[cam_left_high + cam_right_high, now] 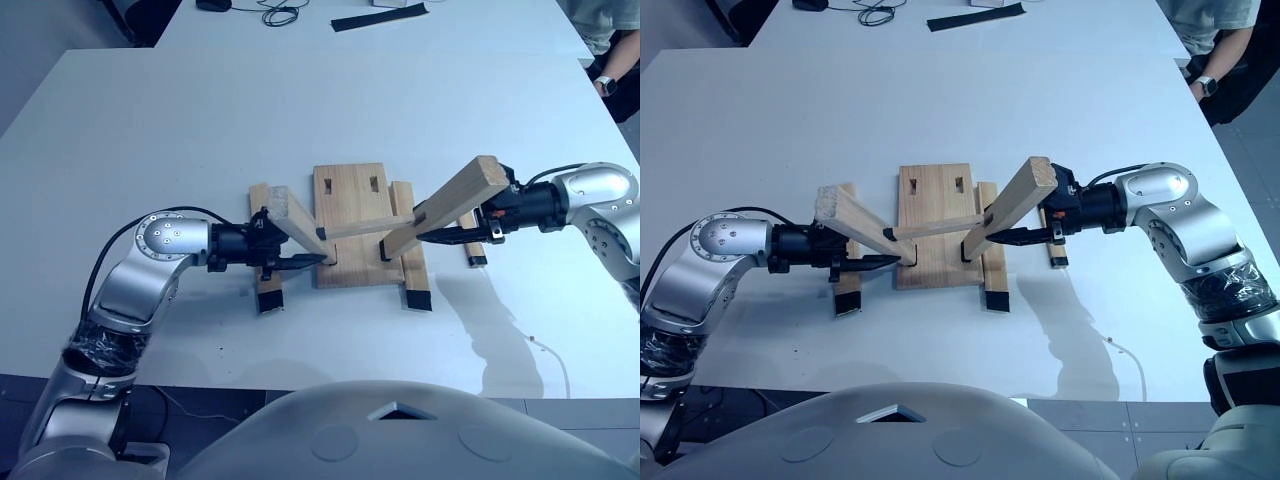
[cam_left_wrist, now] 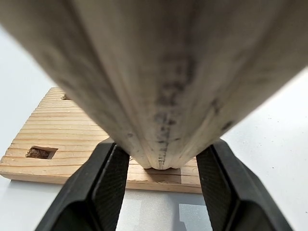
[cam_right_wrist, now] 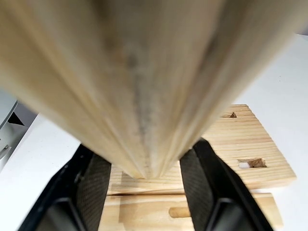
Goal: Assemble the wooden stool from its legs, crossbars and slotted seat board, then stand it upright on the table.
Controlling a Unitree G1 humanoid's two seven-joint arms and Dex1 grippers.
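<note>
The slotted seat board point(image 1: 350, 195) lies flat at the centre of the white table point(image 1: 150, 130), with two rectangular slots visible near its far edge. The left gripper point(image 1: 306, 261) is clamped on a wooden leg point(image 1: 290, 215), one finger point(image 2: 103, 187) on each side of it; this leg is tilted, its upper end toward the robot's left and its lower end over the board's left edge. The right gripper point(image 1: 432, 237) is closed on a second leg point(image 1: 452, 202) in the same manner, tilted the opposite way, with its upper end toward the robot's right. A crossbar point(image 1: 355, 228) spans between the two held legs above the board; whether its ends are fully seated in the legs cannot be determined from these views. A third leg point(image 1: 412, 270) lies flat just beside the board's right edge, black tip toward the robot. A fourth leg point(image 1: 267, 288) lies flat beside the left edge, partly under the left gripper. A thinner black-tipped piece point(image 1: 474, 252) lies on the table below the right gripper
</note>
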